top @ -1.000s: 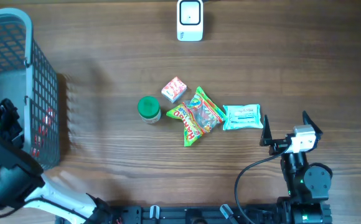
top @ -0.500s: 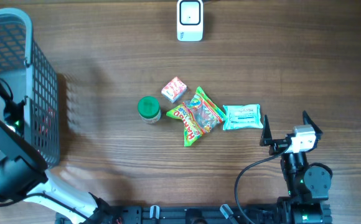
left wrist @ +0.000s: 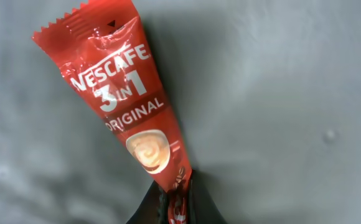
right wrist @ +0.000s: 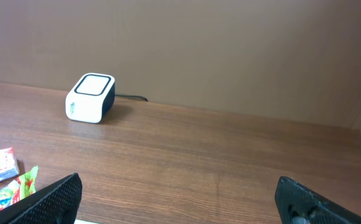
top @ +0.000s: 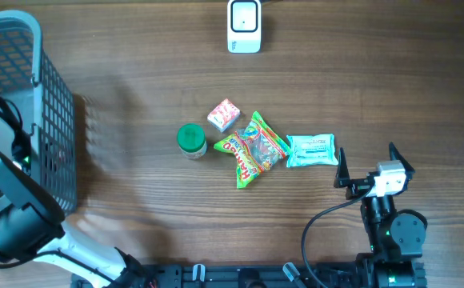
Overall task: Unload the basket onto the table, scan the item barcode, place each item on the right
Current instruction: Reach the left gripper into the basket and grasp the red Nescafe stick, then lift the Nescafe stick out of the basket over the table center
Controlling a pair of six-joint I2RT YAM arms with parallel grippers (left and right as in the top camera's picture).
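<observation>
A red Nescafe 3 in 1 sachet (left wrist: pixel 121 93) lies on the grey floor of the basket (left wrist: pixel 280 93). My left gripper (left wrist: pixel 175 208) is shut on its lower end. From overhead, the left arm (top: pixel 12 200) reaches down into the grey mesh basket (top: pixel 56 120) at the far left, and its fingers are hidden there. The white barcode scanner (top: pixel 244 26) stands at the table's far edge, also seen as the scanner (right wrist: pixel 91 98) in the right wrist view. My right gripper (top: pixel 368 170) (right wrist: pixel 177 186) hovers open near the front right, holding nothing.
In the middle of the table lie a green-lidded jar (top: pixel 191 139), a small pink-and-white packet (top: pixel 224 114), a green-and-red snack bag (top: pixel 252 148) and a teal packet (top: pixel 310 150) just left of the right gripper.
The left gripper has shut on the sachet's end. The left arm shifted slightly inside the basket. The right arm has not moved.
</observation>
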